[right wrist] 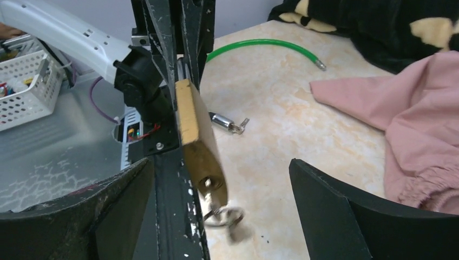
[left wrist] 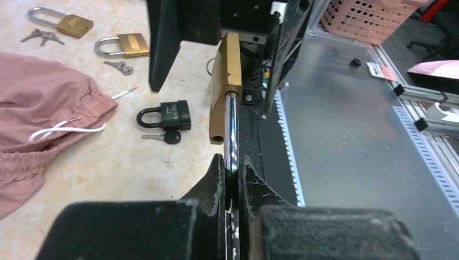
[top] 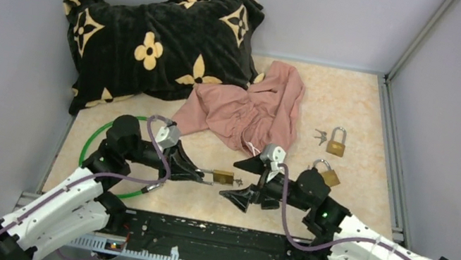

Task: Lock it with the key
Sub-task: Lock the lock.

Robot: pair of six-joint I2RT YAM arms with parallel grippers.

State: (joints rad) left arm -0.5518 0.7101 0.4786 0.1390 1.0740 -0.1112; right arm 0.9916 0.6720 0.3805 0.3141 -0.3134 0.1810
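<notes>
Brass padlock is held level, long axis left-right, key end facing the spread-apart right gripper; left gripper, held well above the table, clamps its shackle

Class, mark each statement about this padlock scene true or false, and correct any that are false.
1. The left claw grips the brass padlock by its shackle. True.
2. The right claw is shut on the key. False: it is open, with a finger on either side of the padlock; the key sits in the keyhole.
3. A black padlock lies on the table. True.
4. The green cable lies on the right side of the table. False: it lies on the left side.
</notes>
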